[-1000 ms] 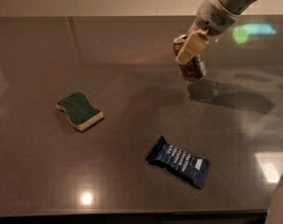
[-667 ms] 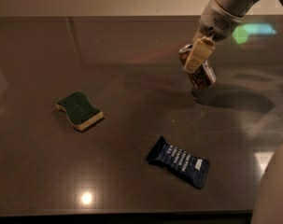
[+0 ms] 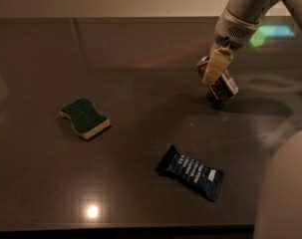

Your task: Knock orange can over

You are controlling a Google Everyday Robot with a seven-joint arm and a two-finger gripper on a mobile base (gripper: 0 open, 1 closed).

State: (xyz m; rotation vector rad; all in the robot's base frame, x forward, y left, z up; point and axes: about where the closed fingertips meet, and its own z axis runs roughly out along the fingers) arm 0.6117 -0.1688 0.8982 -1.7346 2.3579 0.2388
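Orange-tan slim metal drink can [image 3: 226, 86] leans tipped on the dark glossy table [image 3: 140, 108], well right of and beyond the green-topped yellow sponge [image 3: 84, 117]. Long axis slants upper-left to lower-right. Cream claw [image 3: 214, 71] against its upper side; its spread cannot be told.

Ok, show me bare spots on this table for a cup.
Bare: the back-left stretch of table behind the sponge, and the middle between sponge and dark wrapper. Crowded: back right, where the end effector is at the tilted orange can.
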